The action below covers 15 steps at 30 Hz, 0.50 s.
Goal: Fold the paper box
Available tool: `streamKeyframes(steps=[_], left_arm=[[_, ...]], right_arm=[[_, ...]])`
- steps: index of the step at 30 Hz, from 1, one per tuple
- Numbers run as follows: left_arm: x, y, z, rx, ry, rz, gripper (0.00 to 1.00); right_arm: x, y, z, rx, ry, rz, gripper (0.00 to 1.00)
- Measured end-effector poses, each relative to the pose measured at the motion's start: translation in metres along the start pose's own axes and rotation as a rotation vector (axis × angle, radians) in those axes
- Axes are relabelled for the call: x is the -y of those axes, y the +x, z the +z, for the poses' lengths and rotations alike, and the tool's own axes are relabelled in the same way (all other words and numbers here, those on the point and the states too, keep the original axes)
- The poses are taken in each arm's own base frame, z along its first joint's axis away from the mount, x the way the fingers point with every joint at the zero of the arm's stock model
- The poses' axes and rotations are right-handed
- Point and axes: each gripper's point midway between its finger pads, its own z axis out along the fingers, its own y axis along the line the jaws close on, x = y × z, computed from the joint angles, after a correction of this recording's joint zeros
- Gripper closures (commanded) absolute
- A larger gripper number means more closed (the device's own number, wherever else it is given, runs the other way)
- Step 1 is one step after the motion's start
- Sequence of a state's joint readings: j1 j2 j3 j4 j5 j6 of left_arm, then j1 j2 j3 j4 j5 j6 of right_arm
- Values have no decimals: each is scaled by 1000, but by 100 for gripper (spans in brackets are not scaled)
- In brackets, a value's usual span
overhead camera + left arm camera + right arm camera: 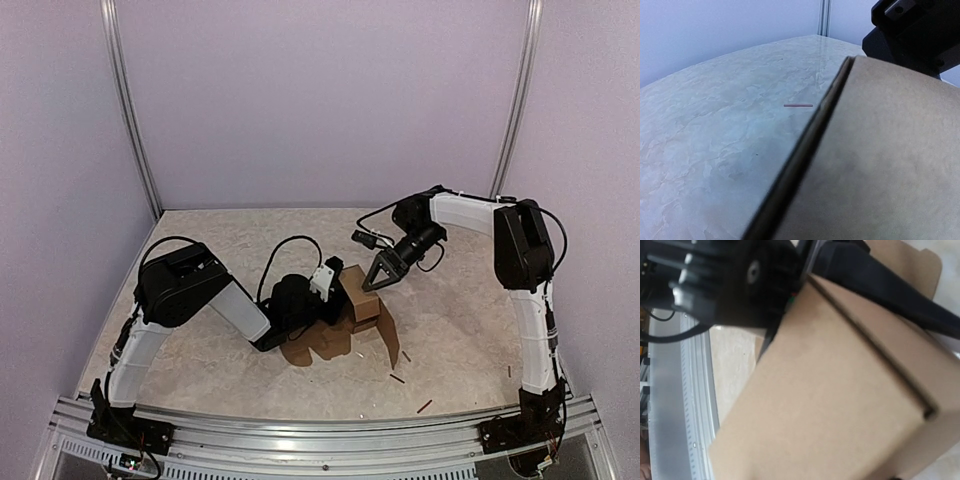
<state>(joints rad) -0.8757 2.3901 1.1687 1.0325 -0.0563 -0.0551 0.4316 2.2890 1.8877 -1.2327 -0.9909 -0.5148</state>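
Right fingers (890, 287) spread — at paper box (840, 390)

Paper box (830, 390) blurred, cropped by wrist-view edges.

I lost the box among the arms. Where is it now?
In the top view the paper box sits mid-table, between the left gripper and the right gripper.
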Motion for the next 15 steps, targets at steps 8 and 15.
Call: streamKeyframes(steps=[8, 15], left_arm=[[5, -15, 2, 54, 27, 17, 72], [14, -27, 0, 105, 82, 36, 79]], right_arm=[[1, 1, 1, -2, -1, 3, 26], [6, 2, 3, -11, -2, 11, 25]])
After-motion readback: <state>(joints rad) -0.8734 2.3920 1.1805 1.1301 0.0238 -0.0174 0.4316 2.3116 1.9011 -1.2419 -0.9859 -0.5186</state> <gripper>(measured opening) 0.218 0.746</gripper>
